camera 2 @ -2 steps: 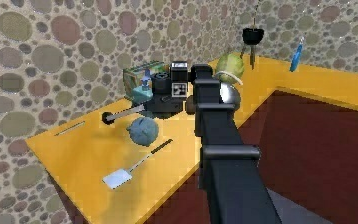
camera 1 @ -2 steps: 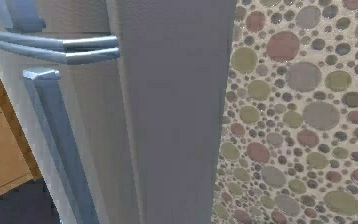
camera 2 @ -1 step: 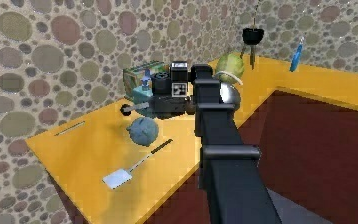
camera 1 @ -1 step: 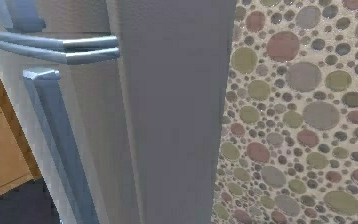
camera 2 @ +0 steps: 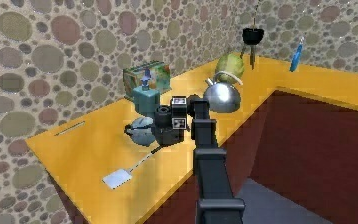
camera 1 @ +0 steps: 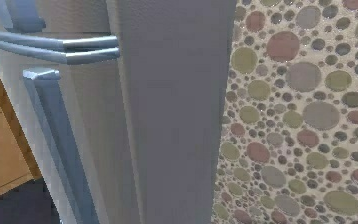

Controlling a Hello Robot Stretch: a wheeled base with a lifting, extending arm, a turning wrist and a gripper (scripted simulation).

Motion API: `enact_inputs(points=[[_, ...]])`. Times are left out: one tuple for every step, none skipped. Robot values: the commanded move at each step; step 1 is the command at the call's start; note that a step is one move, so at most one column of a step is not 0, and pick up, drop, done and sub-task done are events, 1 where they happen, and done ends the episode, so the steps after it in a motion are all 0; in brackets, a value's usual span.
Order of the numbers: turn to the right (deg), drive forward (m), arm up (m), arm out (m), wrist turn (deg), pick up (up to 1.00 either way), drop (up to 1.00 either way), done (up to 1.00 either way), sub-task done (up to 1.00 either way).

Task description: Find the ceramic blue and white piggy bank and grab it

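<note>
In the arm side view my arm's dark bar rises from the bottom edge and reaches over an orange countertop. My gripper sits at its far end, left of the two white squares. A small rounded grey-blue thing lies on the counter right at the fingers; its shape is too small to name. I cannot tell whether the gripper holds anything. Just behind it stands a teal box-like thing.
A white spatula and a thin knife lie on the counter's left part. A shiny metal dome, a green round thing and a green box stand farther back. The forward view shows a grey fridge close up.
</note>
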Motion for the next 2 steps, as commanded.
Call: enact_inputs(points=[[0.0, 0.0, 0.0, 0.0, 0.0, 1.0, 0.0, 0.0, 0.0], [0.0, 0.0, 0.08, 0.0, 0.0, 0.0, 0.0, 0.0, 0.0]])
